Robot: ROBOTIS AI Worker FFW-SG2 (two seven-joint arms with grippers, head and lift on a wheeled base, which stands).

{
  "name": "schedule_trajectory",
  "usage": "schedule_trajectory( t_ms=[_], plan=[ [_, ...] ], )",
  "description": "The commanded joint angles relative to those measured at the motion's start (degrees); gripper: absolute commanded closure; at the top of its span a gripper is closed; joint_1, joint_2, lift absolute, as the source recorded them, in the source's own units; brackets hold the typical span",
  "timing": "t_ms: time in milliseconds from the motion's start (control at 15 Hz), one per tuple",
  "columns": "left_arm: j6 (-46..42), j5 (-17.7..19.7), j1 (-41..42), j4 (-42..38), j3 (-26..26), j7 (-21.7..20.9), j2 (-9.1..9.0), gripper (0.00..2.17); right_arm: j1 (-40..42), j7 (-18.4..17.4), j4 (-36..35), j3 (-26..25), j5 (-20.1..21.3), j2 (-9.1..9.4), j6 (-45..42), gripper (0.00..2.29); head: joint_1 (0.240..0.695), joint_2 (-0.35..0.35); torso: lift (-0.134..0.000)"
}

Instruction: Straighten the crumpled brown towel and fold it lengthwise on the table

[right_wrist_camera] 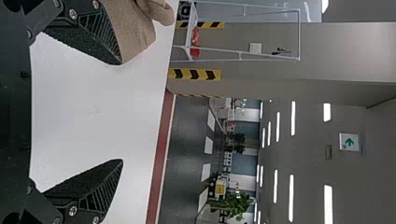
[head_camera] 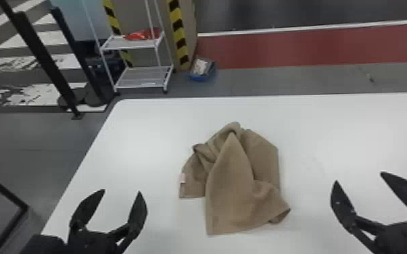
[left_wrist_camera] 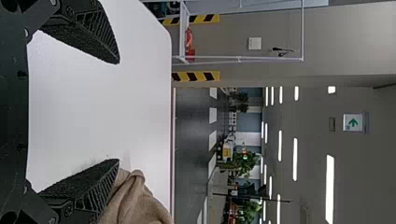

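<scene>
The left gripper (head_camera: 121, 192), fingers spread and empty, is near the left edge of the worktop (head_camera: 138, 135). Beyond the far-left corner, a white rack (head_camera: 130, 46) holds something red (head_camera: 142, 35) on its upper shelf. A blue bin (head_camera: 199, 78) on the floor past the far edge contains something pale (head_camera: 200, 66). The brown towel (head_camera: 233, 192) lies crumpled between the grippers, touching neither. The right gripper (head_camera: 359, 177) is also spread wide, holding nothing.

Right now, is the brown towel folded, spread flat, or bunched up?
Bunched up: the brown towel lies on the table in raised, overlapping creases, its outline irregular and corners out of line.
</scene>
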Motion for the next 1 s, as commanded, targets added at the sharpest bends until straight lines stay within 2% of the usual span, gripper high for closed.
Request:
schedule_trajectory(
  t_ms=[0,933],
  plan=[
    [0.00,0.00,0.00,0.03,-0.02,0.00,-0.15,0.15,0.04,0.00,0.01,-0.01,0.00,0.31,0.00,0.15,0.695,0.187,-0.124],
    [0.18,0.00,0.35,-0.67,-0.72,-0.35,-0.15,0.15,0.91,0.09,-1.39,-0.63,0.09,0.31,1.41,0.15,0.695,0.179,-0.124]
  ],
)
